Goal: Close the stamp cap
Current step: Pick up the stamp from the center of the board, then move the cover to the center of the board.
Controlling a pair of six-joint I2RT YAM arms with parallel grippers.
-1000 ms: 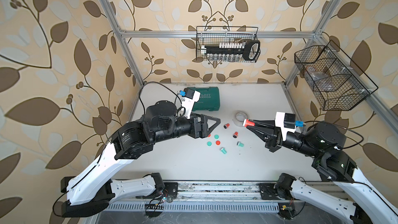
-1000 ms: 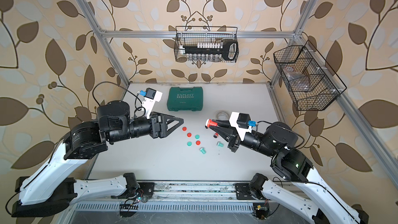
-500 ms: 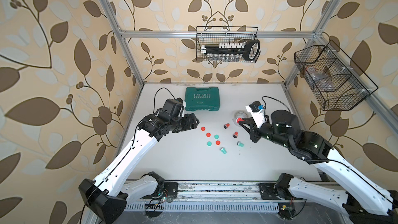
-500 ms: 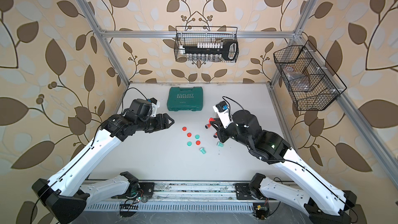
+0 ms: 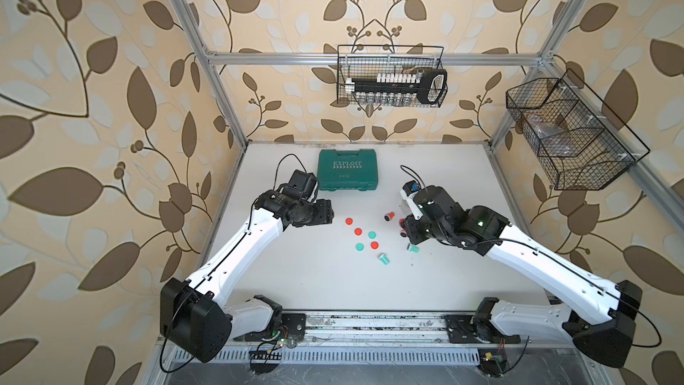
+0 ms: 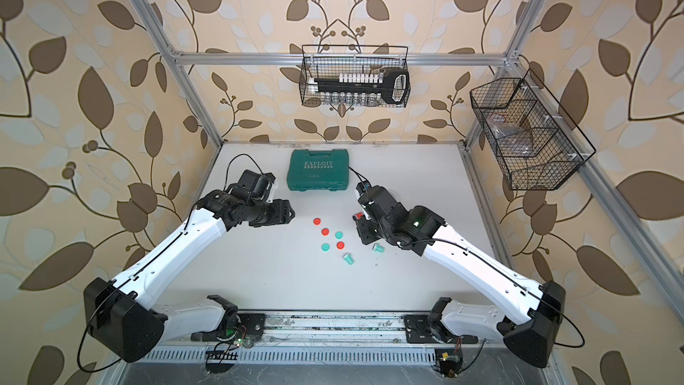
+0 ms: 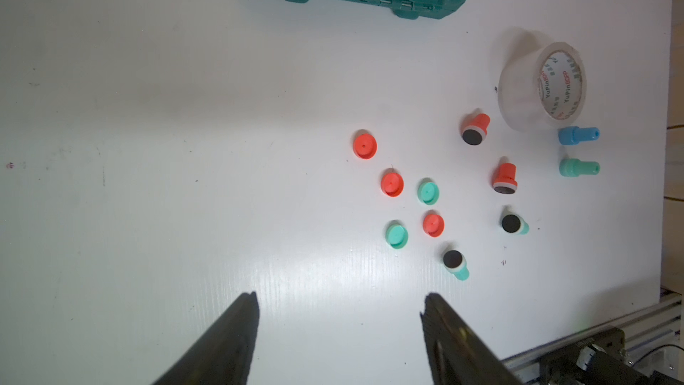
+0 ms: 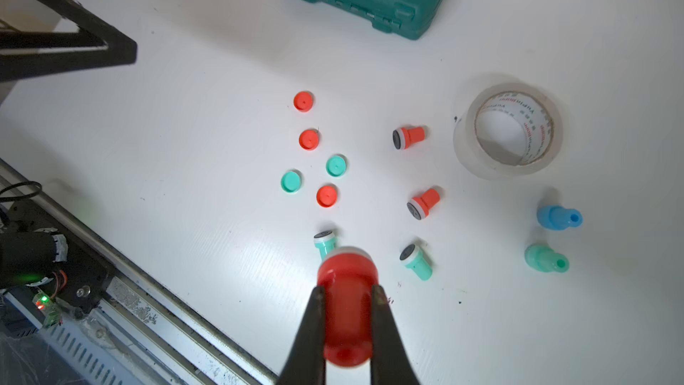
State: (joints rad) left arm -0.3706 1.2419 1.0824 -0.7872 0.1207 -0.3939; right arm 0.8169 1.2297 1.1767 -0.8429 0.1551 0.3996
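My right gripper (image 8: 348,292) is shut on a red stamp (image 8: 348,312), held above the table over a lying teal stamp (image 8: 325,245). Three loose red caps (image 8: 303,101) (image 8: 308,139) (image 8: 327,195) and two teal caps (image 8: 336,165) (image 8: 291,181) lie in a cluster mid-table. Uncapped stamps lie nearby: two red (image 8: 409,137) (image 8: 425,203) and another teal (image 8: 416,261). My left gripper (image 7: 338,296) is open and empty, low over the table left of the caps (image 5: 358,231). In both top views the right wrist hides its fingers.
A green tool case (image 5: 348,174) lies at the back. A clear tape roll (image 8: 507,131) stands right of the stamps, with a capped blue stamp (image 8: 559,218) and a capped teal one (image 8: 546,259) beyond it. Wire baskets (image 5: 392,81) (image 5: 570,135) hang on the walls.
Both arms have dropped from high near the camera to low over the table. The right gripper has kept the red stamp throughout.
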